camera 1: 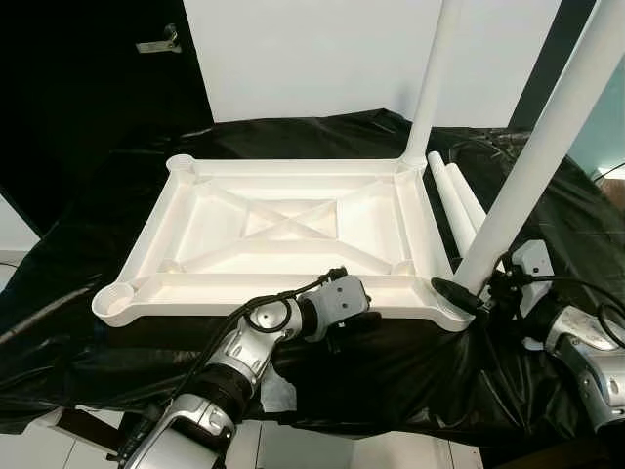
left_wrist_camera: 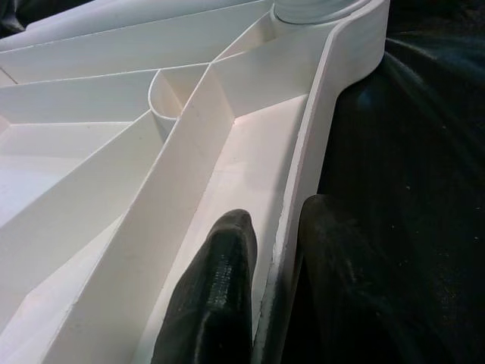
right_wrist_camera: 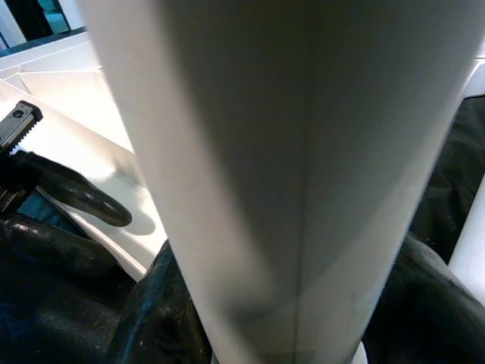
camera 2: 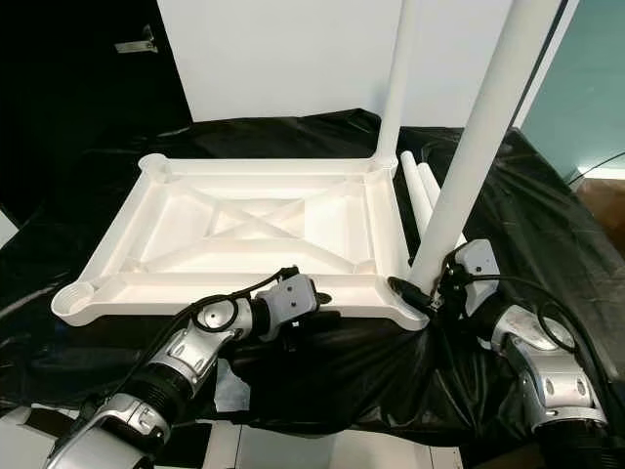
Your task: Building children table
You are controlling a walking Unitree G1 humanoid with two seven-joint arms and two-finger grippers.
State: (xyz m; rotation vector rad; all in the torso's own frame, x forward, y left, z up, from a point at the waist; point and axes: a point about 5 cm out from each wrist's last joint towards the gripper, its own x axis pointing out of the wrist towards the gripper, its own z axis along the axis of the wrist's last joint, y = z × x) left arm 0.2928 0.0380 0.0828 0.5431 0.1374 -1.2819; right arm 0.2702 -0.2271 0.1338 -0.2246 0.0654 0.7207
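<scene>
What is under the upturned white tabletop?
The tabletop lies underside up on a black sheet that spreads out past every edge. Whatever supports the sheet is covered. The left gripper clamps its near rim; the right gripper holds a leg at the corner.

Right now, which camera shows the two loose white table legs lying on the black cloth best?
The left eye view: both loose white plastic table legs lie clearly beside the upturned tabletop. The right eye view shows them partly behind the near upright leg. The right wrist view catches perhaps an edge.

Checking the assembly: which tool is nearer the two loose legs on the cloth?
Right tool, gripping the near-right upright leg beside the loose legs. Left tool clamps the tabletop's near rim.
</scene>
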